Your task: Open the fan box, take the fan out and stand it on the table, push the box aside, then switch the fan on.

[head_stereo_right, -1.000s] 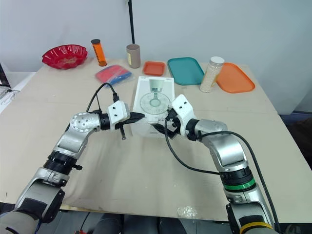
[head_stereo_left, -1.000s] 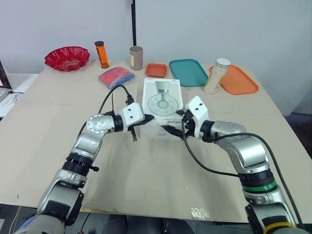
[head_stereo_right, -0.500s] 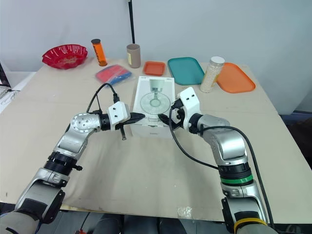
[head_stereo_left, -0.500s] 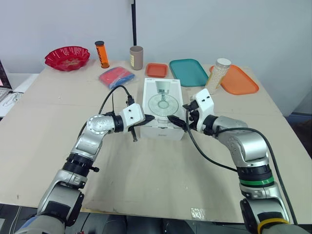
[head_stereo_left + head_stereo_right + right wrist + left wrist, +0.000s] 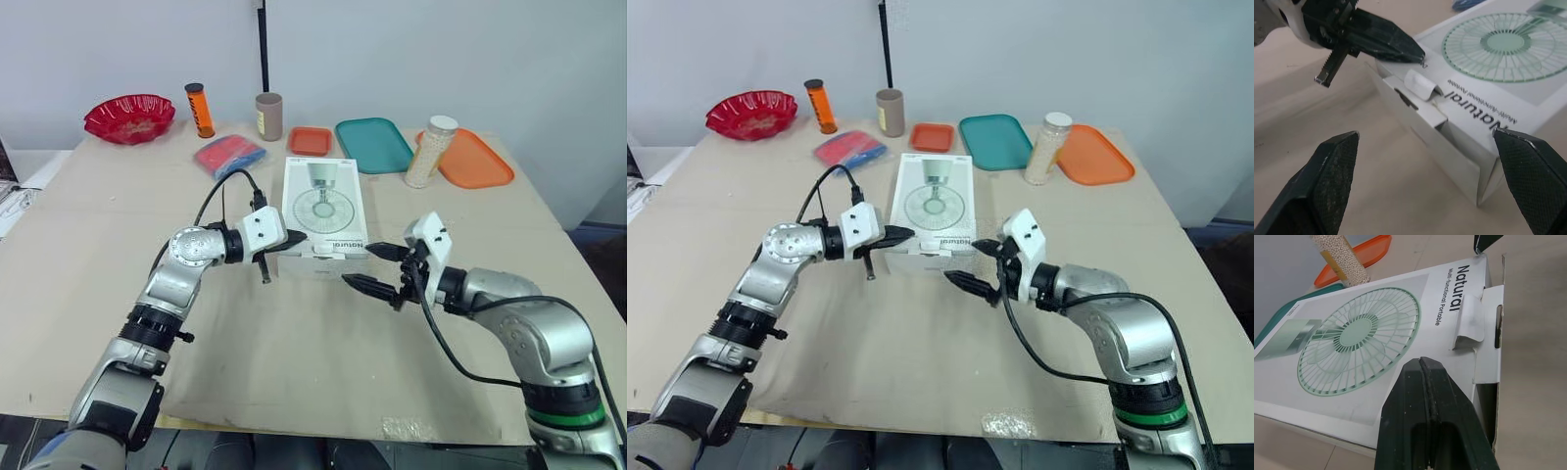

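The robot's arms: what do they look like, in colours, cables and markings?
Both arms are silver-grey metal with black joints. The left gripper and right gripper each have a white housing, two black fingers and a looping black cable. The right forearm carries a green ring.

On your tabletop [image 5: 294, 343] you have one fan box [image 5: 323, 211], three trays (a small orange tray [image 5: 311, 141], a teal tray [image 5: 372, 145], a large orange tray [image 5: 477, 161]), one red bowl [image 5: 128, 117], one orange canister [image 5: 202, 110], one brown cup [image 5: 267, 117], one bead-filled jar [image 5: 429, 153] and one blue-and-red packet [image 5: 230, 155].

Fan box [image 5: 325, 211] on table [image 5: 294, 352]; 3 trays [image 5: 373, 144] behind
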Tool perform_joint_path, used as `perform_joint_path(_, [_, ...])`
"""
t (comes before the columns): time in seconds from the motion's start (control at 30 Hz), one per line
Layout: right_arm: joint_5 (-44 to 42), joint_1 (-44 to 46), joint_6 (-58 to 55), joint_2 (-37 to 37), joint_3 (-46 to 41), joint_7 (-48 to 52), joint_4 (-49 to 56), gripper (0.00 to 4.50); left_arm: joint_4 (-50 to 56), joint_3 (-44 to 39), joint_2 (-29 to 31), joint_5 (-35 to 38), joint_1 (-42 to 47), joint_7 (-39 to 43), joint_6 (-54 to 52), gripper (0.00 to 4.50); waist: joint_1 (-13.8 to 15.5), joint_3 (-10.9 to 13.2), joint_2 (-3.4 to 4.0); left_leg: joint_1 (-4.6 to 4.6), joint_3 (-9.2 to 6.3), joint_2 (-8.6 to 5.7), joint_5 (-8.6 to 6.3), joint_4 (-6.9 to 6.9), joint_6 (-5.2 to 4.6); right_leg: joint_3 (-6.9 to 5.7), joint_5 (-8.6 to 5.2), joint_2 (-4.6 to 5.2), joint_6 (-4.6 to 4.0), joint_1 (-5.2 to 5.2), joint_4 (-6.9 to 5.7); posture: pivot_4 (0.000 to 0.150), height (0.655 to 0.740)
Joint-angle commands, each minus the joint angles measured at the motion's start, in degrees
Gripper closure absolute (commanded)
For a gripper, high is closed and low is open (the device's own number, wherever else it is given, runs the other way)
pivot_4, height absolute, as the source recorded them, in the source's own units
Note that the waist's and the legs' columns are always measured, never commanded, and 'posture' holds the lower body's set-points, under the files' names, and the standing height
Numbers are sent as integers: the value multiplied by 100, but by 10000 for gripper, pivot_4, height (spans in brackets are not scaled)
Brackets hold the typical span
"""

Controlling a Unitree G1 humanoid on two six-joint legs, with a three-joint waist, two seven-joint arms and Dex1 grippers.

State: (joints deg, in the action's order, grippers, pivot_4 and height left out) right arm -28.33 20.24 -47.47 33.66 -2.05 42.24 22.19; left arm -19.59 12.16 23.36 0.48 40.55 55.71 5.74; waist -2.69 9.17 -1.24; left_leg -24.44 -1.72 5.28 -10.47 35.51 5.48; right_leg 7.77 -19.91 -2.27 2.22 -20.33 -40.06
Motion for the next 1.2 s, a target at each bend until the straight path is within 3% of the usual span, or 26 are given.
perform_joint_path(0.03, [87,18,206,-25,78,-102,58,0,-213,165,93,-99,-104,170,-152,44318,-1,0,0,1,0,0,1,-1,-1,0,-1,0,2,0,0,1500,7389])
perform_joint_path(0.77, [-56,-1005,544,859,434,927,450,0,-412,151,79,-144,-74,151,-52,44318,10,0,-1,5,0,-1,1,-3,-1,1,-18,0,29,8,2,1500,7389])
perform_joint_path(0.93, [467,-817,677,737,512,418,-156,0,-450,135,67,-135,-43,136,-17,44318,5,0,-1,12,-1,-1,1,-2,0,1,-23,0,38,14,1,1500,7389])
perform_joint_path(1.2, [612,-552,828,396,627,232,-368,0,-422,-178,57,154,387,110,-165,44318,9,4,-1,10,-1,-2,2,-3,1,1,-24,0,39,14,2,1500,7389])
